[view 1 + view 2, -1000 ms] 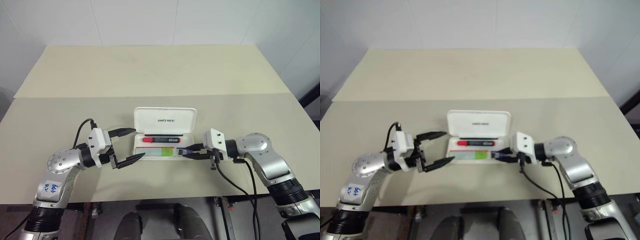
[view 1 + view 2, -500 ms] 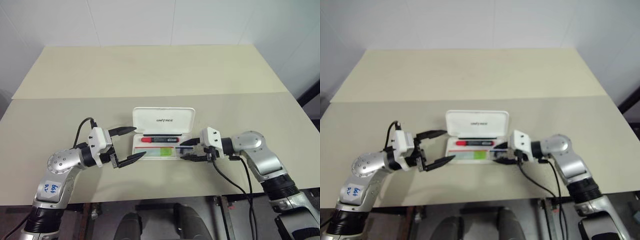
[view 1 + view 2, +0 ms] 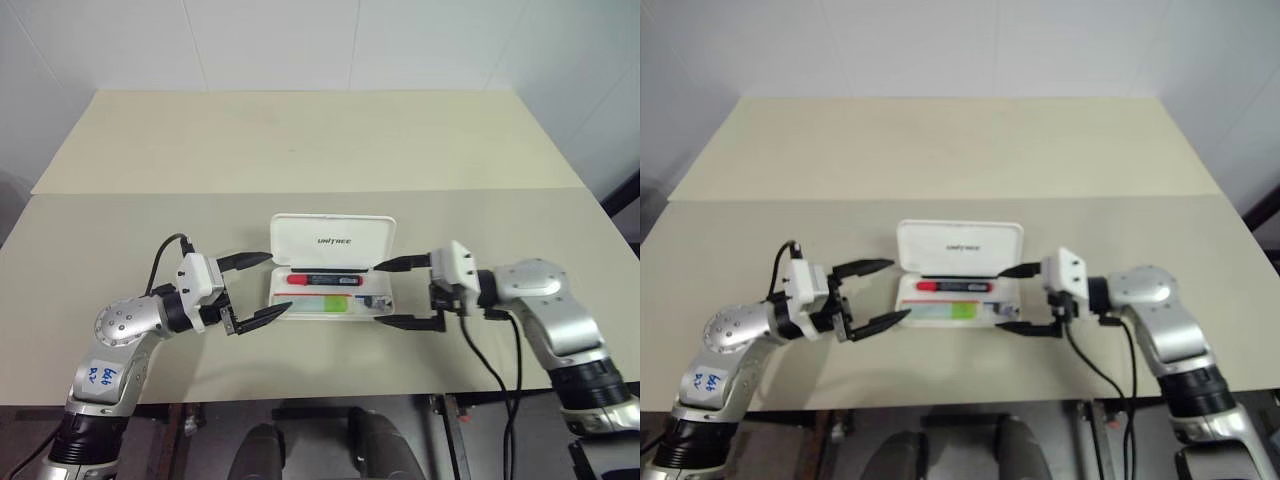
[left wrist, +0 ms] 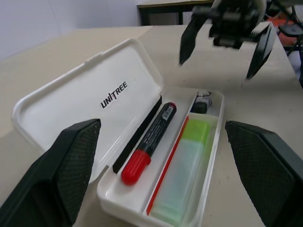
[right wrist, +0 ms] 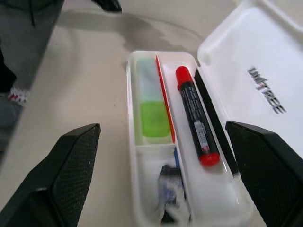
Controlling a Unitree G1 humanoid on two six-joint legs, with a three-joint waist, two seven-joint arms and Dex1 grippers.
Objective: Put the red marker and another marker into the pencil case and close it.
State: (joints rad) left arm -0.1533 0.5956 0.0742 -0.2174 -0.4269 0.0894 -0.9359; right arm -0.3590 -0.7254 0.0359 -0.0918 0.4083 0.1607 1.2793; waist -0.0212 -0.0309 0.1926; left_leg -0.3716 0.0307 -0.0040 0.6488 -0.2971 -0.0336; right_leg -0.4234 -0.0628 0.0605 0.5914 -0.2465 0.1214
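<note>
Both markers lie in the case [image 3: 330,300] on the table [image 3: 300,150]: red marker [image 4: 149,143] by the hinge, green one [image 4: 182,172] in front. Lid [image 3: 333,240] stands up; closing is left. My left hand [image 3: 258,290] and right hand [image 3: 397,293] flank it, both spread, holding nothing.

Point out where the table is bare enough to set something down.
Bare: the far half of the table behind the pencil case, and its outer edges. Crowded: the strip where left gripper and right gripper flank the case.
</note>
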